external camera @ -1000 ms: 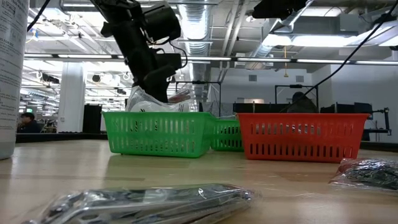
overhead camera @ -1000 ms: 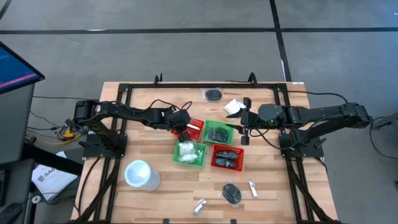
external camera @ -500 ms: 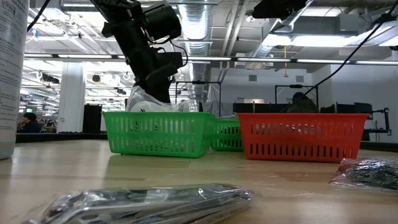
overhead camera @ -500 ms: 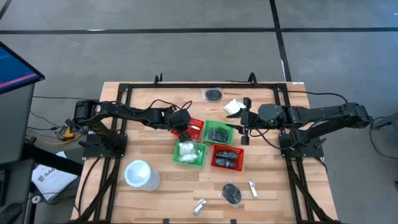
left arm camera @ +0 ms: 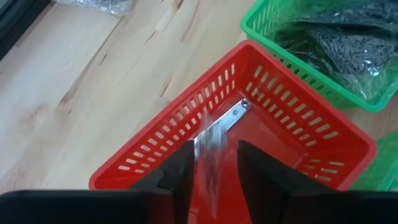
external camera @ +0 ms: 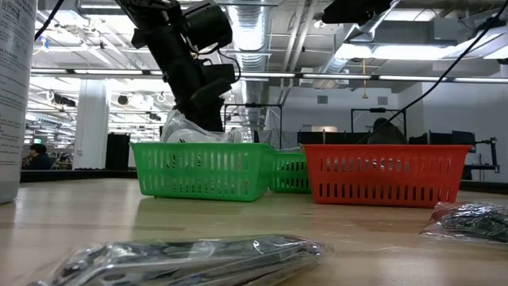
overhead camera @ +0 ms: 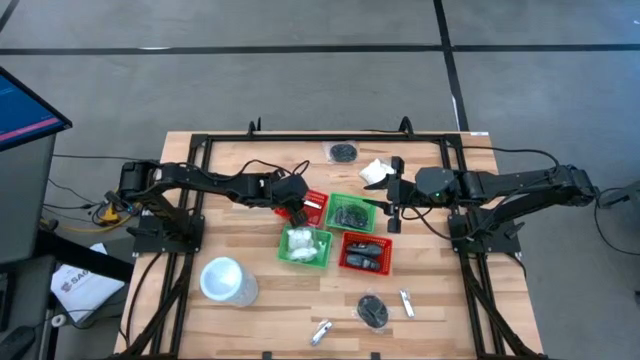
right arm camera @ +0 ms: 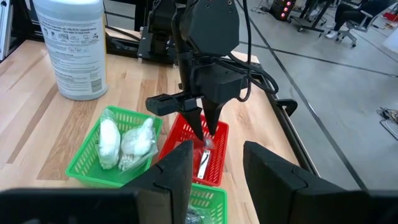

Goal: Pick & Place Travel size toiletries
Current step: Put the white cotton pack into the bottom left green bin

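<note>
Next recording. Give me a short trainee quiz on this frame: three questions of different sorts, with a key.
1. True or false: the left gripper hangs over a green basket.
2. What lies in the green basket nearest the white cup? A) white packets B) silvery tubes C) nothing
3. How many baskets stand on the table?

Key: 1 false, it is over a red basket; 2 A; 3 four.

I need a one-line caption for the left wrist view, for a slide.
Left hand poised over a red basket, a silvery wrapped item between its parted fingers, beside a green basket of dark bundles.
</note>
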You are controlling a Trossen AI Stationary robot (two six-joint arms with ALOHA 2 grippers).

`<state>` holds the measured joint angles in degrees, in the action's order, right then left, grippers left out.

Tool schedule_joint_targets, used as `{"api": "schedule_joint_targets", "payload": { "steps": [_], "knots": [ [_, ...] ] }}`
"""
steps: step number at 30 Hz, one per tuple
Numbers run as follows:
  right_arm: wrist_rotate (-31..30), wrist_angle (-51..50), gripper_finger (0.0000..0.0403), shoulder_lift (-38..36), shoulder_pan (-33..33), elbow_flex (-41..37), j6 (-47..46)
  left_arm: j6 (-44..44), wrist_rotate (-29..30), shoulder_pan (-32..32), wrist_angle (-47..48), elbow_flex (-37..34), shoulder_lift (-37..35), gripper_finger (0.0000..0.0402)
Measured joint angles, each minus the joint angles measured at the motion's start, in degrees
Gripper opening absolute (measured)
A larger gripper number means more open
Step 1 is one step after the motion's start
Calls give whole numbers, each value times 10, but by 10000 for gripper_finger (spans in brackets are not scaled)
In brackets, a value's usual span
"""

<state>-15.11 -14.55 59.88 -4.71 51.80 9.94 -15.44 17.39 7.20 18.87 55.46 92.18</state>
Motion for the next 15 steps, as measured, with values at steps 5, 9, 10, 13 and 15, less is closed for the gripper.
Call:
{"api": "schedule_joint_targets", "payload": {
  "steps": [5, 9, 10, 13, 15],
  "knots": [
    [0, 0, 131, 0, 0, 0, 0, 0, 0, 0, -8, 0, 0, 144],
    [0, 0, 131, 0, 0, 0, 0, 0, 0, 0, -16, 0, 0, 163],
    [0, 0, 131, 0, 0, 0, -2, 1, 0, 0, -17, 0, 0, 166],
    [0, 0, 131, 0, 10, 0, -27, 0, 0, -1, -21, 0, 0, 172],
    [0, -4, 131, 0, 28, 0, -60, 0, 0, -1, -23, 0, 0, 173]
  ]
}}
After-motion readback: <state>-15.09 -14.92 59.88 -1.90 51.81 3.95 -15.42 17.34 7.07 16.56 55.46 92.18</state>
